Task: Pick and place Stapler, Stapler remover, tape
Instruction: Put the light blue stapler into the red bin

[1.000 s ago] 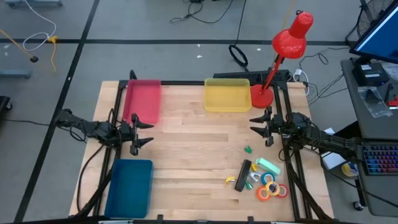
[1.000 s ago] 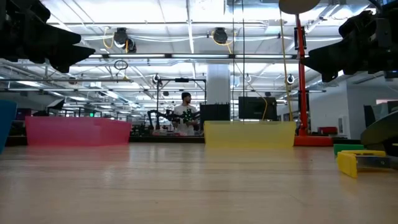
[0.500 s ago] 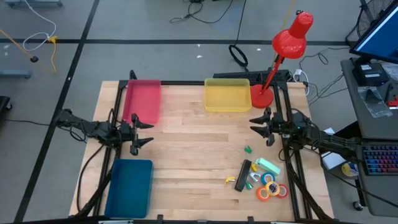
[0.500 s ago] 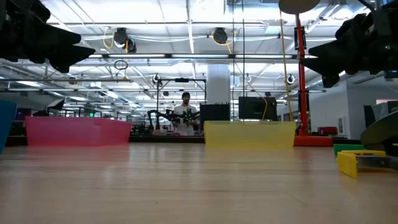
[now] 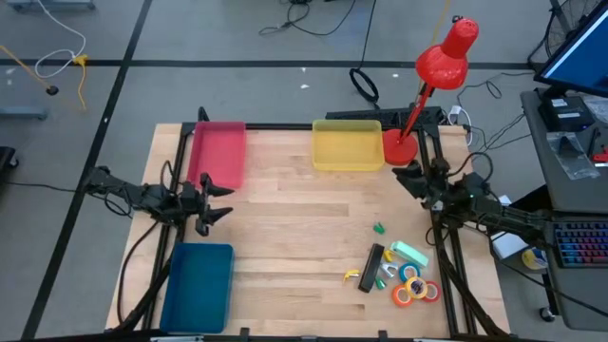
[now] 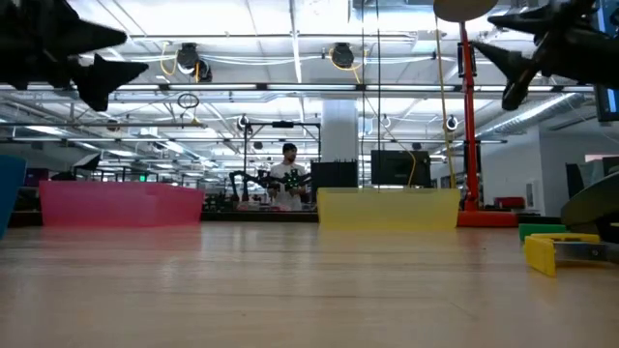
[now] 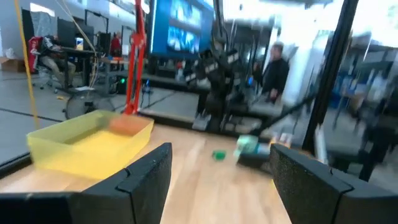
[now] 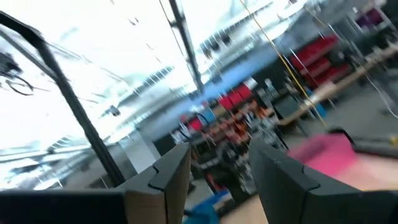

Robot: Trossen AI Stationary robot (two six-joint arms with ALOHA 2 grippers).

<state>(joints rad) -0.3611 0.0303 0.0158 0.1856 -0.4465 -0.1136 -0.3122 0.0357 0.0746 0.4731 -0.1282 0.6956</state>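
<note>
- High view: the stapler (image 5: 371,268), a long dark bar, and the tape (image 5: 415,288) lie near the worktop's (image 5: 294,228) front right corner. The right end effector (image 5: 421,180) is much nearer; the left end effector (image 5: 211,204) is far across.
- Low view: both arms hang up high, holding nothing.
- Left wrist view: its fingers (image 7: 146,180) are wide apart.
- Right wrist view: its fingers (image 8: 168,177) have a gap, empty.

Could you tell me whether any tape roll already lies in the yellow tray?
No, the yellow tray holds nothing, and the tape rolls lie on the table.
</note>
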